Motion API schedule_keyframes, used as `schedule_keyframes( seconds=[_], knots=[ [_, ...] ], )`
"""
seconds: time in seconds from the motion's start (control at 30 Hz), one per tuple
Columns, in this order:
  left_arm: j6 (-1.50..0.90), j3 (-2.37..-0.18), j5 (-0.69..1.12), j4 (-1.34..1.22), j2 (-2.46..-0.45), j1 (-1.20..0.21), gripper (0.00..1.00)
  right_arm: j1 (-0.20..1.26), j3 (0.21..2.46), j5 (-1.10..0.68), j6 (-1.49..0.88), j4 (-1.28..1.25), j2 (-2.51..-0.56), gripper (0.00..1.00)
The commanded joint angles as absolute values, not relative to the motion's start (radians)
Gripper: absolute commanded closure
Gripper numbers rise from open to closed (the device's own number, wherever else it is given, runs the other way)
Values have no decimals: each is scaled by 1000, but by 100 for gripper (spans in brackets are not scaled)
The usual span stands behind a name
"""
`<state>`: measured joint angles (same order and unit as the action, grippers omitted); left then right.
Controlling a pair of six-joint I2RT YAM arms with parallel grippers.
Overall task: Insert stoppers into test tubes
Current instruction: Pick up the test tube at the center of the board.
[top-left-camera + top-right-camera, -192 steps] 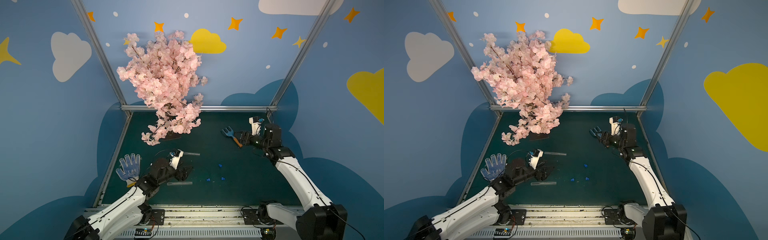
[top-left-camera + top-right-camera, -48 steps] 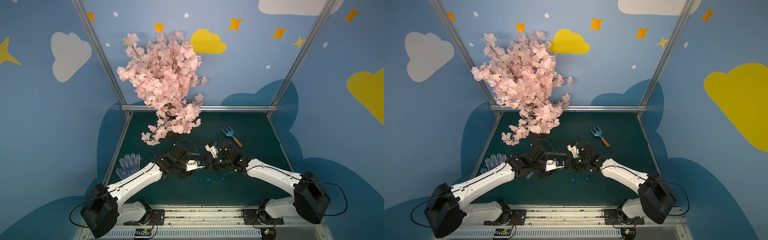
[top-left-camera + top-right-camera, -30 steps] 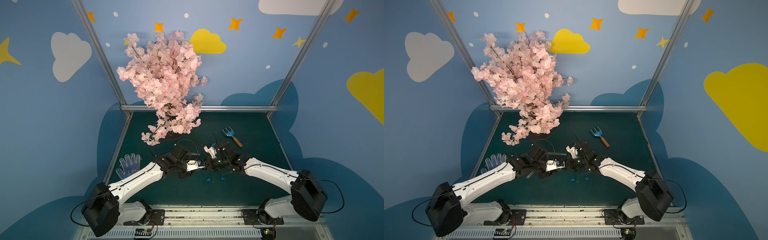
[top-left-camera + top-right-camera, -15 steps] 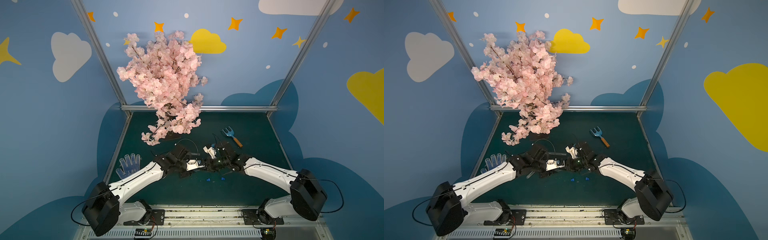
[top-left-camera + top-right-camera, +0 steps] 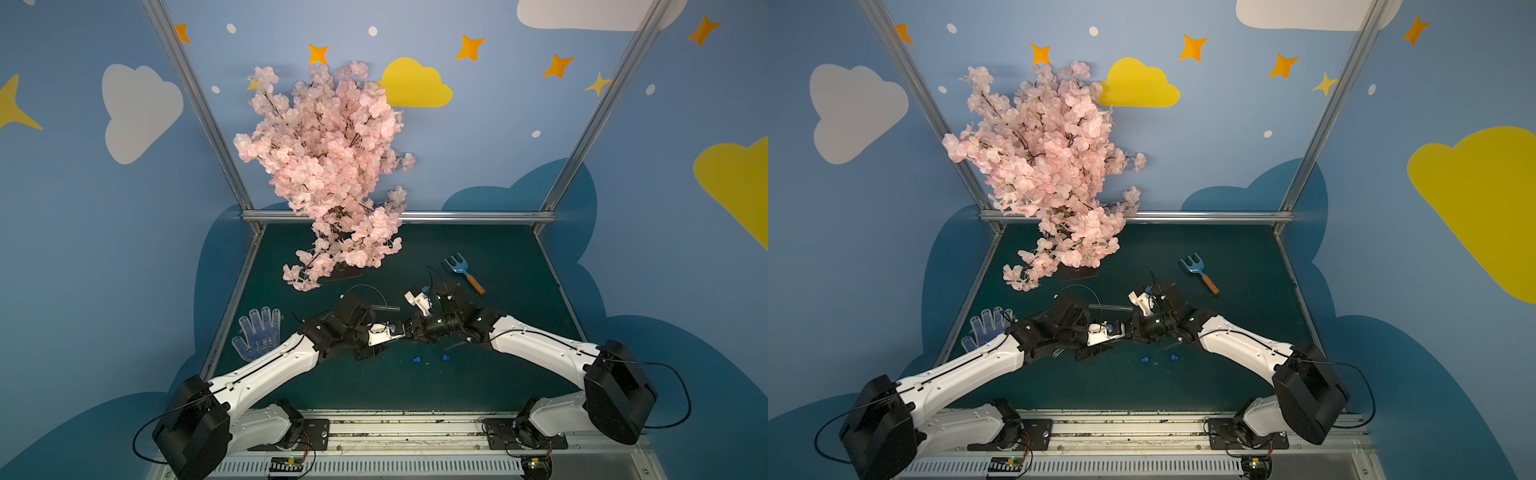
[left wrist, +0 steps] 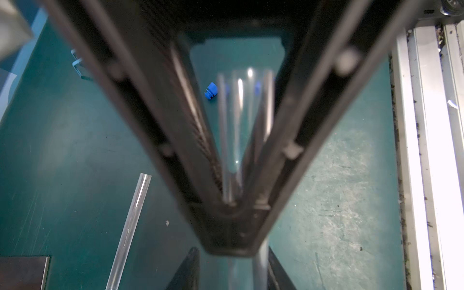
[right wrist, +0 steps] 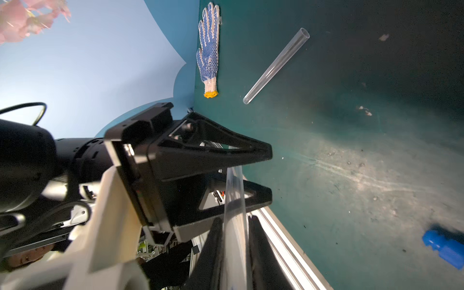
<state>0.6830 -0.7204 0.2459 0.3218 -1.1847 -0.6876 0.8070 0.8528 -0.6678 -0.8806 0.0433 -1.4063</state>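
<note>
Seems to be readying the first tube for its plug; cannot make out any stopper seated. Clamping a slim clear plastic test tube (image 7: 234, 200) in the right hand (image 7: 235, 238), over the middle of the dark green surface (image 5: 519, 257). Bracketing the same tube with the left hand (image 7: 270, 175), fingers apart, no squeeze to be seen. Cannot pick out the open end. Leaving two tiny bright blue stepped plastic stoppers (image 5: 416, 360) loose at 5 o'clock of the hands, and a second clear tube (image 5: 384, 308) flat at 12 o'clock. No sign of a third stopper. Next, most likely: back the left hand off, drop to 5 o'clock, pinch one stopper by its cap, square it to the held mouth, press home. Expect a slippery tube; keep the right clamp firm.
</note>
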Motion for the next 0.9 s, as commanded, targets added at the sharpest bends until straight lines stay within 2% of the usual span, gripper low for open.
schedule_keyframes(
  seconds=[0.0,0.13,0.53,0.67,0.73,0.83,0.87],
  knots=[
    [675,-715,283,295,-1168,-681,65,804,867,-686,-897,14,-1381,88],
    [676,-715,292,296,-1159,-679,72,804,865,-686,-900,9,-1383,88],
    [685,-706,319,301,-1139,-676,80,799,859,-682,-904,8,-1384,88],
    [696,-708,329,302,-1138,-676,88,797,857,-679,-904,12,-1387,86],
    [703,-709,334,306,-1136,-676,94,796,857,-677,-906,11,-1386,80],
    [706,-712,322,314,-1131,-676,98,789,862,-675,-907,-7,-1373,55],
    [704,-716,309,323,-1132,-676,98,784,863,-674,-902,-16,-1361,50]
  ],
)
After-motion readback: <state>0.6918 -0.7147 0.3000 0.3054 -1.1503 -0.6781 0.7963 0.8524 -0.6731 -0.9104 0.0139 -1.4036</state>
